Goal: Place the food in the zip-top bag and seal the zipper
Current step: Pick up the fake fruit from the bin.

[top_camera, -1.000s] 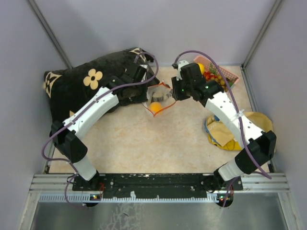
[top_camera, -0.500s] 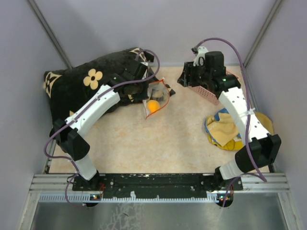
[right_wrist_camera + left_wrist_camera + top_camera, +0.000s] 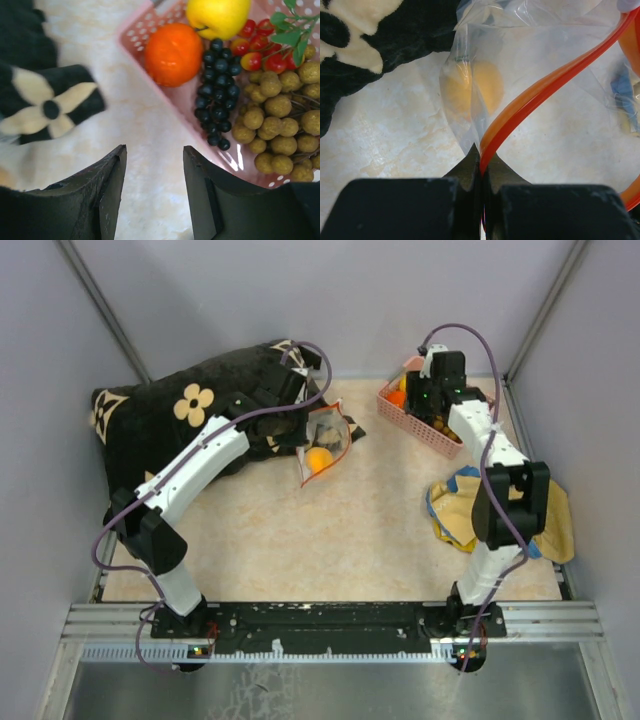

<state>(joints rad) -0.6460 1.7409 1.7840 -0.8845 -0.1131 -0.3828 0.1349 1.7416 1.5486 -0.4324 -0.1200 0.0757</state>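
Note:
The clear zip-top bag (image 3: pixel 326 440) lies at the back middle with one orange fruit (image 3: pixel 318 460) inside; that fruit also shows through the plastic in the left wrist view (image 3: pixel 472 87). My left gripper (image 3: pixel 303 426) is shut on the orange-red zipper (image 3: pixel 530 97) at the bag's mouth, holding it up. My right gripper (image 3: pixel 154 150) is open and empty, hovering over the pink basket (image 3: pixel 137 30). The basket holds an orange fruit (image 3: pixel 174 54), a yellow fruit (image 3: pixel 217 15), dark grapes (image 3: pixel 217 95), red cherries (image 3: pixel 260 50) and tan-brown balls (image 3: pixel 280 125).
A black cushion with cream flowers (image 3: pixel 180 415) fills the back left, right behind the bag. A yellow-and-blue cloth (image 3: pixel 500 505) lies at the right, under my right arm. The pink basket (image 3: pixel 430 425) stands in the back right corner.
My right gripper has left the bag's mouth and swung right and back to the pink basket. My left gripper keeps its hold on the bag, which shifted slightly.

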